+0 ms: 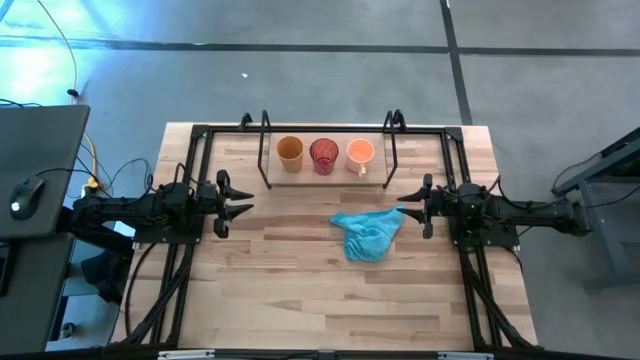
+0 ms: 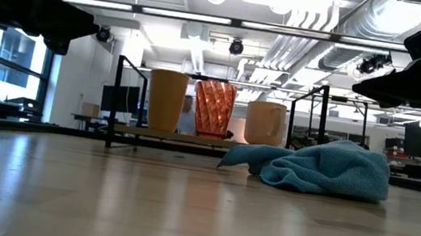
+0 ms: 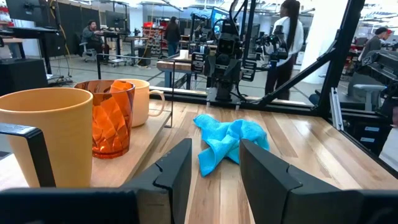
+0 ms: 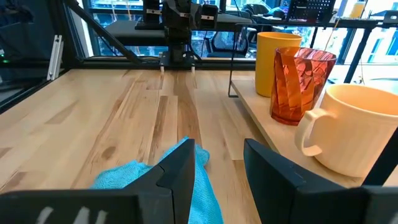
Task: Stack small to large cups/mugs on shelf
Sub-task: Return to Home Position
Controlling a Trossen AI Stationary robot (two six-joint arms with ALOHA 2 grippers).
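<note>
1. The left gripper (image 1: 241, 204) hangs above the table (image 1: 300, 300), off the front left corner of the shelf (image 1: 335, 180). Its arm lies level and points across toward the other arm. The fingers are spread with nothing between them.
2. The right gripper (image 1: 408, 208) hangs off the shelf's front right corner in a mirrored pose, level and pointing back at the left arm. Its fingers are likewise released and empty.
3. Three cups stand upright in one row on the shelf board. The yellow cup (image 1: 290, 152) is at the left end, the red cup (image 1: 323, 155) is in the middle, and the orange mug (image 1: 359, 152) is at the right end. The mug's handle points to the shelf's front.
4. A blue cloth (image 1: 368, 233) lies crumpled on the table in front of the shelf's right half. It is clear of the shelf and near the right gripper.
5. Only the low view shows height. Both arms are raised well above the table, and the cups stand on a board (image 2: 167, 135) lifted slightly off it.
6. Only the high view shows the small gaps between the cups in plan.
7. The left wrist view shows the open gap between that gripper's fingers (image 3: 176, 171). It also shows the red cup's ribbed wall and people in the room beyond the shelf.
8. The right wrist view shows its own fingers (image 4: 181, 174) apart above the cloth, with the mug nearest and its handle toward the shelf's front.
</note>
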